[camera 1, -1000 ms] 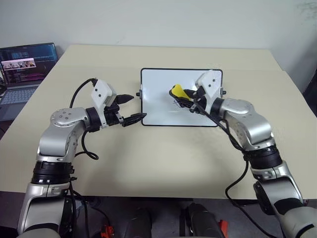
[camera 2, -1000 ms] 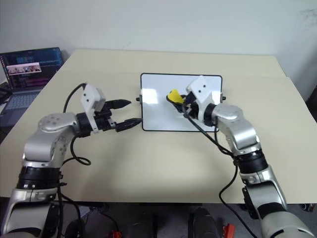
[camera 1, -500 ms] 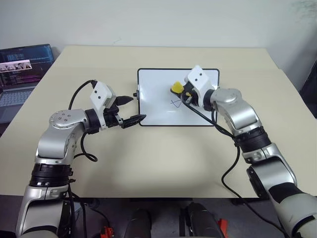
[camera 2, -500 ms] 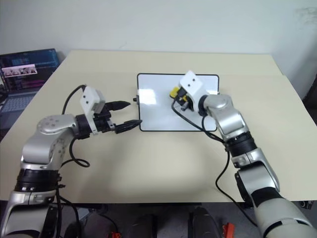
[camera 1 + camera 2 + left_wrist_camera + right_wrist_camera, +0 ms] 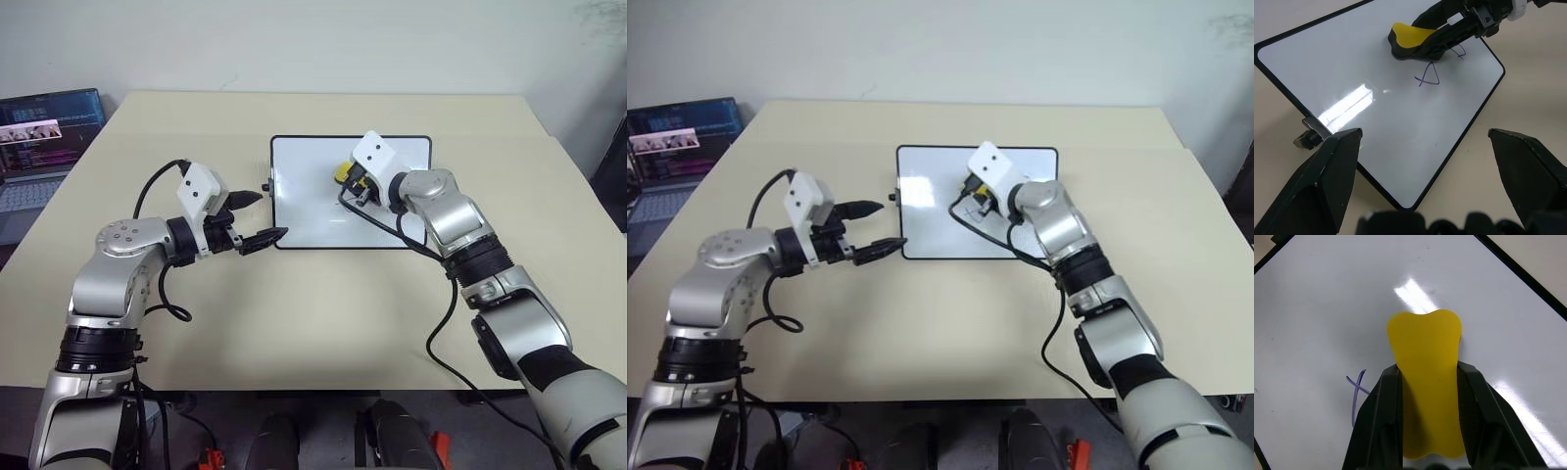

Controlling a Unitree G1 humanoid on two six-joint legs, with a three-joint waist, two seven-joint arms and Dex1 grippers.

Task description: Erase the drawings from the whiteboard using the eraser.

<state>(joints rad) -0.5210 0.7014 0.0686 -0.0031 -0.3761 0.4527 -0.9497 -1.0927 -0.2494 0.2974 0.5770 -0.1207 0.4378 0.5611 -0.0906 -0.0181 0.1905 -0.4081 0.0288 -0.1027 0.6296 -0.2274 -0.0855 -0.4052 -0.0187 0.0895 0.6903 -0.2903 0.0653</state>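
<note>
The whiteboard (image 5: 304,211) lies flat in the middle of the table. My right gripper (image 5: 347,180) is shut on the yellow eraser (image 5: 342,171), over the board's upper middle. In the left wrist view the eraser (image 5: 1413,39) rests with its dark underside on the whiteboard (image 5: 1352,63). A blue triangle-like drawing (image 5: 1428,77) lies just beside it, and another blue mark (image 5: 1460,51) is partly hidden under the right gripper. The right wrist view shows the eraser (image 5: 1425,347) and a blue line (image 5: 1356,391) beside it. My left gripper (image 5: 263,216) stands open at the board's left edge, holding nothing.
An open laptop (image 5: 44,127) sits at the far left of the beige table (image 5: 313,313). A small black knob sticks out from the board's left side. A black cable trails from my right wrist across the board's lower right.
My right gripper has pushed the eraser a little farther up the board and rolled, its forearm swinging round. The left arm has stayed put. The camera has shifted slightly.
</note>
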